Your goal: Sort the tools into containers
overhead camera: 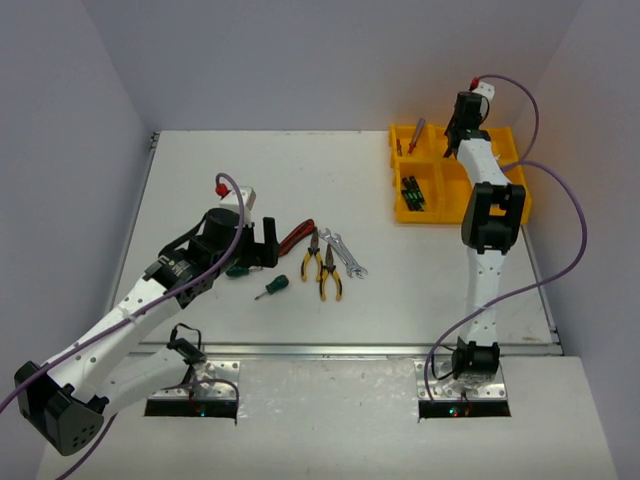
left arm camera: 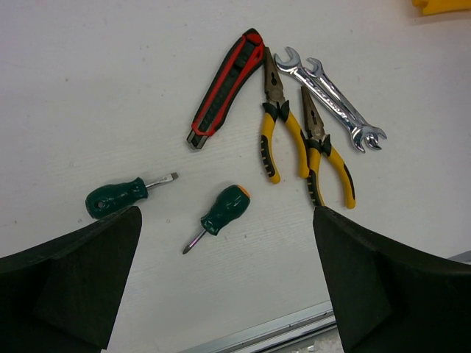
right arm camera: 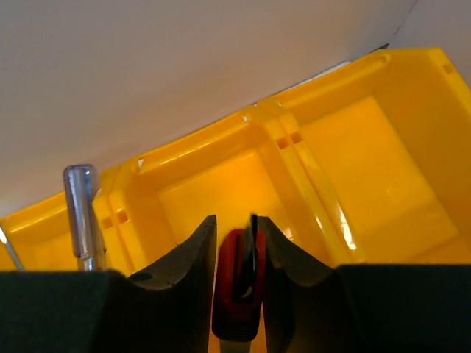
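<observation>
Several tools lie on the white table: a red-black cutter [left arm camera: 224, 88], two yellow-black pliers [left arm camera: 280, 121] [left arm camera: 324, 151], two silver wrenches [left arm camera: 331, 99] and two green screwdrivers [left arm camera: 118, 197] [left arm camera: 224, 209]. My left gripper [left arm camera: 224, 250] [overhead camera: 262, 245] hangs open and empty well above them, nearest the screwdrivers. My right gripper [right arm camera: 235, 228] [overhead camera: 462, 130] is shut on another red-handled cutter [right arm camera: 237, 294] and holds it over the back middle compartment of the yellow tray [right arm camera: 272, 125] [overhead camera: 397, 215].
Black-green screwdrivers [overhead camera: 412, 192] lie in the tray's front left compartment. A blue-red screwdriver [overhead camera: 415, 135] leans in the back left one, where a silver shaft [right arm camera: 79, 213] shows. The table's metal front edge [left arm camera: 294, 323] runs near my left gripper.
</observation>
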Available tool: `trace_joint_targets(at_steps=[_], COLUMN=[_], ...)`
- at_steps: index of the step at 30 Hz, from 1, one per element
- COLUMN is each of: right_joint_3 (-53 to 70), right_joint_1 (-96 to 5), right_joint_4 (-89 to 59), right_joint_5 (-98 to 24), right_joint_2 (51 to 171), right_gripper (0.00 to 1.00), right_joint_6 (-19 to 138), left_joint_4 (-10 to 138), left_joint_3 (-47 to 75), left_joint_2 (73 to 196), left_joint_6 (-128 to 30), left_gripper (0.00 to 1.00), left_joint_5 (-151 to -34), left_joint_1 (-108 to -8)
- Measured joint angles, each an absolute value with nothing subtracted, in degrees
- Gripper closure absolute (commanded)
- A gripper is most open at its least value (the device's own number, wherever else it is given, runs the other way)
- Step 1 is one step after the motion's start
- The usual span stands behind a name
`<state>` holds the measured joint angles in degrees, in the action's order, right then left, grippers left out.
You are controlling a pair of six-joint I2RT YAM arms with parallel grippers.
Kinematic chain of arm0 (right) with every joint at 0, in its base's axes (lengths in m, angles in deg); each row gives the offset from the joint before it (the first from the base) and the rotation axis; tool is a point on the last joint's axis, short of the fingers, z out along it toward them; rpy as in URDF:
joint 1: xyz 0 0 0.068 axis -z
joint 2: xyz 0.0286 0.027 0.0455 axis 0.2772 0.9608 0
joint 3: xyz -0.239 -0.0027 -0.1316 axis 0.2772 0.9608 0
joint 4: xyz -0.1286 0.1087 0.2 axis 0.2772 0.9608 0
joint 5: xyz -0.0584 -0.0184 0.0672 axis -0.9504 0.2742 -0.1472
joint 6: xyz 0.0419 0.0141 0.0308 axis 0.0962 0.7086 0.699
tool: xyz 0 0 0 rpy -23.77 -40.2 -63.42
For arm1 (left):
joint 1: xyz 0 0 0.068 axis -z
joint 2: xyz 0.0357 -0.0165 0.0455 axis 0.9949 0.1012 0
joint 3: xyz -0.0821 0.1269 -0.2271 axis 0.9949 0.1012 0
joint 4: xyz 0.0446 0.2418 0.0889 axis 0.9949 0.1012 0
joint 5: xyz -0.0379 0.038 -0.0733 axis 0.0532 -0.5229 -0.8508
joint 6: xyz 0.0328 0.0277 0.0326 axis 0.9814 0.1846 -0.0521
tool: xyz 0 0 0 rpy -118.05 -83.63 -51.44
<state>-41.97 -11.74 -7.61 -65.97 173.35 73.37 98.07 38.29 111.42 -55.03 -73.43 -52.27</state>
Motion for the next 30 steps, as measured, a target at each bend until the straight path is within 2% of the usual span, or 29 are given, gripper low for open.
trace_joint_targets(at_steps=[2,4,6,14,21,27,30], right_joint_3=[-42.0,-42.0,-42.0,-42.0,-39.5,-18.4,-1.1], right_joint_1=[-11.4,-11.2,-11.2,-11.4,-12.8,-20.8,-25.8], right_joint_4=[-7.3,-6.8,-6.5,-1.4,7.3,12.8,8.5], right_joint_5=[-65.6,-65.3,-64.8,-60.7,-52.1,-39.4,-31.7], right_joint_2=[174.0,174.1,174.0,170.9,157.2,132.0,118.3], right_gripper=[0.31,0.12,0.01,0.01,0.01,0.01,0.01], right_joint_6=[73.4,73.4,73.4,76.2,81.4,80.4,79.8], left_joint_4=[98.1,98.0,98.0,97.7,99.2,98.9,101.5], left_joint_3=[38.3,38.3,38.3,38.3,34.4,24.8,18.2], left_joint_2=[111.5,111.5,111.6,113.6,123.5,141.8,152.3], left_joint_6=[-55.0,-55.0,-55.0,-55.0,-56.7,-56.9,-56.0], left_gripper=[0.0,0.0,0.0,0.0,0.0,0.0,0.0], left_joint_5=[-73.6,-73.6,-73.7,-74.7,-76.2,-74.4,-73.7], left_joint_1=[-52.3,-52.3,-52.3,-52.3,-52.3,-52.8,-53.3])
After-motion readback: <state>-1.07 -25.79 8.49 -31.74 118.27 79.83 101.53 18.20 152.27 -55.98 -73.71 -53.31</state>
